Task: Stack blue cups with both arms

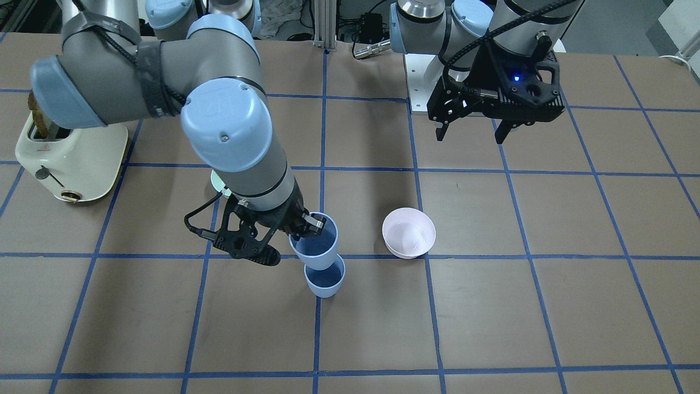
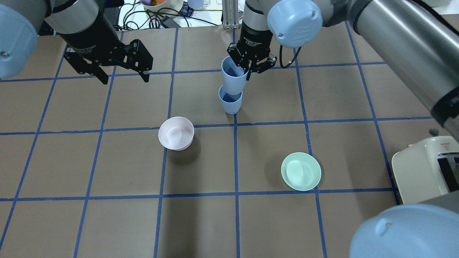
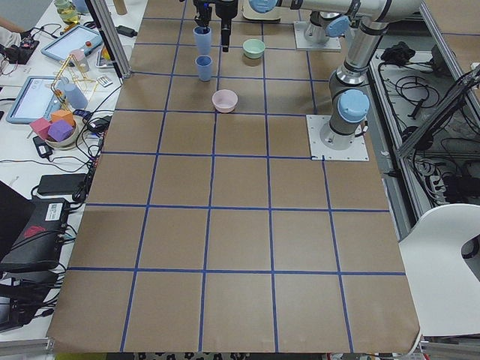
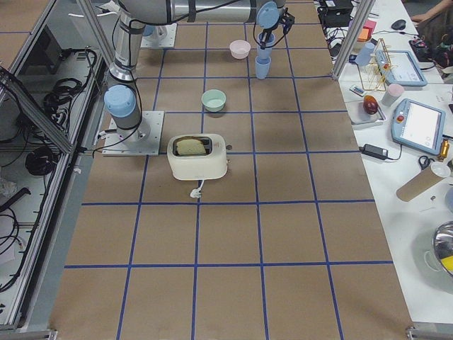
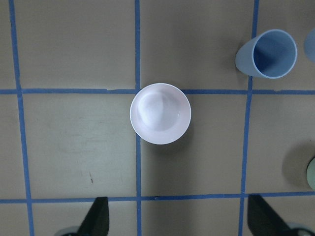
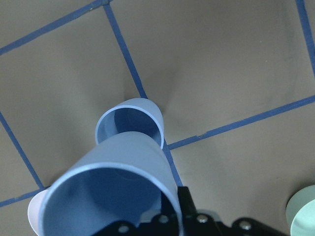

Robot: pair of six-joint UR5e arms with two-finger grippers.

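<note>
Cups (image 3: 202, 39) visibly apart, left wrist view

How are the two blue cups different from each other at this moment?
The upper cup is gripped at its rim by the right gripper and hangs in the air; the lower cup stands free on the table. Both are pale blue, mouth up, same shape.

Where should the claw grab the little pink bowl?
Probably by its thin rim, coming straight down from above. The round pale pink plastic bowl stands upright, mouth open, and its curved sides might slip, so pinch its wall from inside and outside.
</note>
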